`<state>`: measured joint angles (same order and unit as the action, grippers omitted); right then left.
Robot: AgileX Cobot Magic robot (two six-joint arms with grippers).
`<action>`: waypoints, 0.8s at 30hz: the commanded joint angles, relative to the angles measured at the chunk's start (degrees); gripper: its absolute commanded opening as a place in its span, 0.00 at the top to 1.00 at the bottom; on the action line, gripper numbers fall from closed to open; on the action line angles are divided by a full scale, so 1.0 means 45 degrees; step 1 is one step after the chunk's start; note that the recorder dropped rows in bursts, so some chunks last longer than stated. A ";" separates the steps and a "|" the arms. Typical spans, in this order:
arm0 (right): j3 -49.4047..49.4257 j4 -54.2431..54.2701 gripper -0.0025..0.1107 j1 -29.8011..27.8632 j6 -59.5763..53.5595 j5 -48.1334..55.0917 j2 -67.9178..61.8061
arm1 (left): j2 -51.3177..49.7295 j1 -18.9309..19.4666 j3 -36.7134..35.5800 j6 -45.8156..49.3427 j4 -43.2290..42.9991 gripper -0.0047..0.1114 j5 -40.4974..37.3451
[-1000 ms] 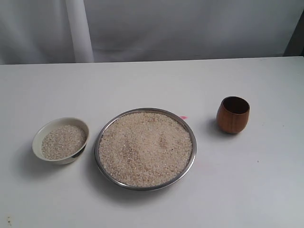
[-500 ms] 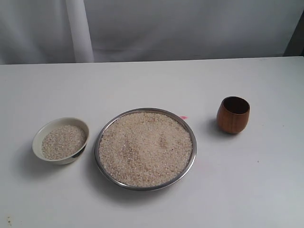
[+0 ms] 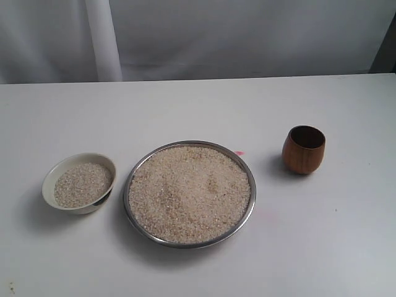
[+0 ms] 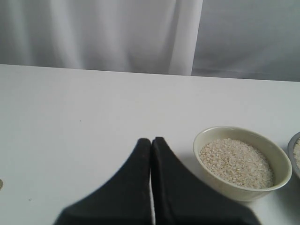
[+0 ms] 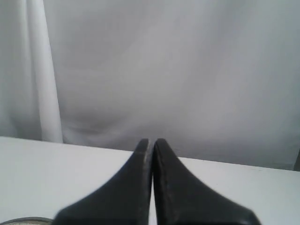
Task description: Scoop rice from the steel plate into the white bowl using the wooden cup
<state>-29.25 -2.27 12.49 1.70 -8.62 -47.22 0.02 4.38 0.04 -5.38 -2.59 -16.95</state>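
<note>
- The steel plate (image 3: pixel 126 197) sits on the white table (image 3: pixel 198 105), a little in front of the middle in the exterior view
- Rice (image 3: pixel 189 193) fills the plate almost to its rim in a broad, pale heap with a slightly uneven surface
- The white bowl (image 3: pixel 48 185) stands just beside the plate on that view's left, close to it; whether the two touch I cannot tell
- The bowl leans slightly and holds its own smaller layer of rice, lying below its rim
- The wooden cup (image 3: pixel 303 154) stands upright on the table to the right of the plate and a little further back, apart from it, with its dark inside open to the top and no grains visible in it
- A small pink mark (image 3: pixel 239 153) shows on the table at the plate's far right edge
- A white cloth backdrop (image 3: pixel 247 37) hangs behind the table
- The left gripper (image 4: pixel 151 140) has its two black fingers pressed together with nothing between them; in its wrist view the bowl of rice is near it, and a sliver of the plate's rim shows beyond the bowl
- The right gripper (image 5: pixel 151 141) also has its fingers pressed flat together and holds nothing; its wrist view looks over the table towards the backdrop, and the cup does not come into it
</note>
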 commanded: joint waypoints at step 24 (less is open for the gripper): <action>0.2043 -0.1154 0.98 -0.0094 0.0364 -0.9591 -1.1137 | -0.0005 -0.0082 -0.0010 -0.0026 0.0016 0.96 0.0146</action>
<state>-21.32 -6.34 12.49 3.22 -48.90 -96.36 0.02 4.38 0.04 -5.38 -2.59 -16.95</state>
